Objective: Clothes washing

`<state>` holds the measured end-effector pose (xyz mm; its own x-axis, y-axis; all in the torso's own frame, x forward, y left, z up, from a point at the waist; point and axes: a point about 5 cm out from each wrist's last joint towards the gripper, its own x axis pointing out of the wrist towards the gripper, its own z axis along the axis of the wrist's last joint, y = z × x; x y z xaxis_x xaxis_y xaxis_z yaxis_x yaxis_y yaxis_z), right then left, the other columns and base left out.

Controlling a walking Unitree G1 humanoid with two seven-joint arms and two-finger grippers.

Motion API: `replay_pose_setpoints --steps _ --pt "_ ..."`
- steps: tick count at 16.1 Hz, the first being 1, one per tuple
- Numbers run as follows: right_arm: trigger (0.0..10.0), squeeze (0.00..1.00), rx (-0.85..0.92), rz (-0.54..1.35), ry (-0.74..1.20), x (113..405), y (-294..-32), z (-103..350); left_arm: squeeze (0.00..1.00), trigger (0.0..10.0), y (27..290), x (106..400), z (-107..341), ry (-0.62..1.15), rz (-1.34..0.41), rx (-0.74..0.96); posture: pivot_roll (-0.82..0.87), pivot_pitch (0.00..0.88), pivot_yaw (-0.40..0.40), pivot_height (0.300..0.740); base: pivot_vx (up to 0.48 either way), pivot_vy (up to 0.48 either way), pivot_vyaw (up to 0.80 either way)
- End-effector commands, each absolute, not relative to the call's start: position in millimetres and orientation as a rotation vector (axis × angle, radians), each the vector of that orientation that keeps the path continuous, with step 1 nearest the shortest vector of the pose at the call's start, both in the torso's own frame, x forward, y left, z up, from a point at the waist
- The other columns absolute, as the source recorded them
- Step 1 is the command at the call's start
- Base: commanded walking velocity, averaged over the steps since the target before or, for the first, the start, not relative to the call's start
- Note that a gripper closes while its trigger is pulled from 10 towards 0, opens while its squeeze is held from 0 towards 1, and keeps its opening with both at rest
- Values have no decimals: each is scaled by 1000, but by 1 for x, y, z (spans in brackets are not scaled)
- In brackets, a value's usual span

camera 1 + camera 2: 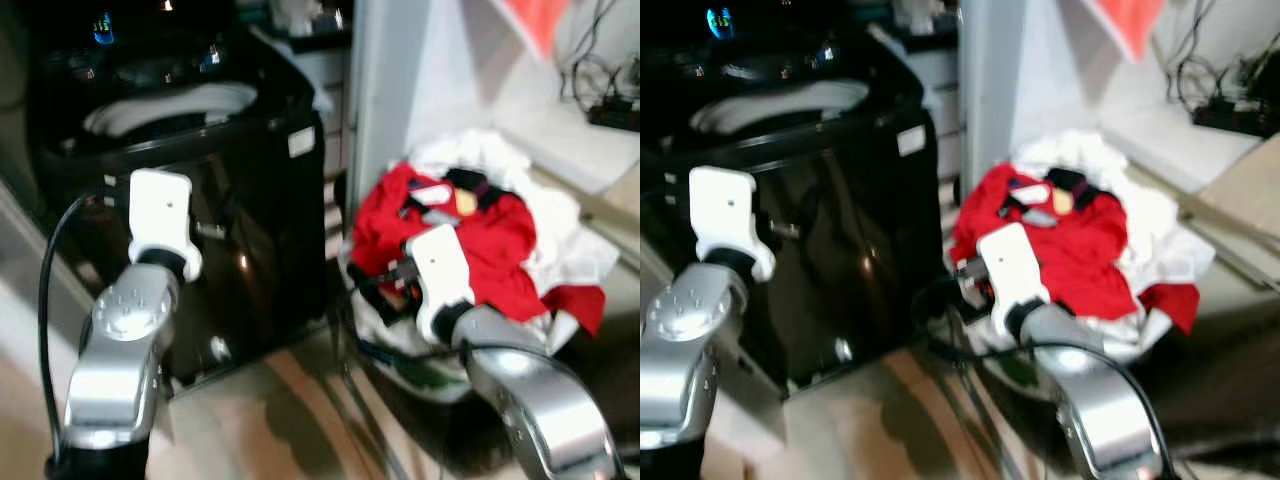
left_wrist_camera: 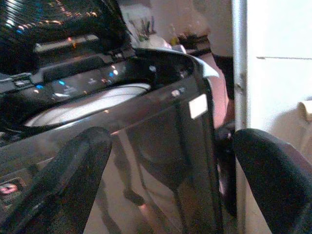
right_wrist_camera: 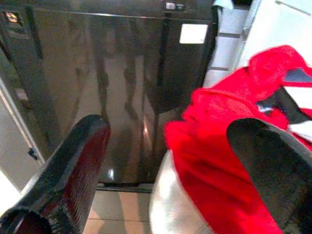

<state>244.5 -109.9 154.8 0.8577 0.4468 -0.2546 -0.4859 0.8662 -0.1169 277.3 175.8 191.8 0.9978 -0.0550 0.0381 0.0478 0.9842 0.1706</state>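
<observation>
A black top-loading washing machine (image 1: 230, 210) stands at the left with its lid up and its white drum rim (image 1: 170, 105) showing. To its right a basket (image 1: 400, 355) is heaped with a red garment (image 1: 480, 240) and white clothes (image 1: 500, 160). My left gripper (image 2: 170, 141) is open and held in front of the washer's glossy front, below the drum opening, with nothing between its fingers. My right gripper (image 3: 168, 129) is open at the left edge of the red garment (image 3: 219, 131), with one finger over the cloth and the other toward the washer.
A white pillar (image 1: 385, 80) rises between washer and basket. Behind the basket a pale ledge carries cables and a power strip (image 1: 612, 112). An orange cloth (image 1: 540, 20) hangs at the top right. Beige tiled floor (image 1: 260, 420) lies in front.
</observation>
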Motion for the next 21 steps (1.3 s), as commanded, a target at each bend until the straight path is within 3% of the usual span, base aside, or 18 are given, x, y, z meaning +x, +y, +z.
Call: replay_pose_setpoints --steps 1,3,6,14,17,21 --pt "10000 0 -179 508 194 243 -105 159 0 10000 181 278 193 -37 -43 182 -49 0 62 740 0 0 0" --pt "10000 0 -181 383 154 251 -114 163 0 10000 177 279 195 -45 -72 190 -45 0 67 740 0 0 0" --pt "10000 0 -132 52 87 268 -156 180 0 10000 151 286 198 -69 -149 146 -62 0 78 740 0 278 -263" --pt "10000 0 -79 -41 113 255 -165 176 0 10000 142 293 198 -77 -180 132 -95 0 93 740 0 449 -788" --pt "10000 0 -65 -72 143 250 -168 171 0 10000 141 293 192 -64 -172 225 -100 0 93 740 0 -320 -788" --pt "10000 0 -118 -20 197 246 -164 160 0 10000 148 284 182 -41 -154 144 -96 0 79 740 0 -120 -331"
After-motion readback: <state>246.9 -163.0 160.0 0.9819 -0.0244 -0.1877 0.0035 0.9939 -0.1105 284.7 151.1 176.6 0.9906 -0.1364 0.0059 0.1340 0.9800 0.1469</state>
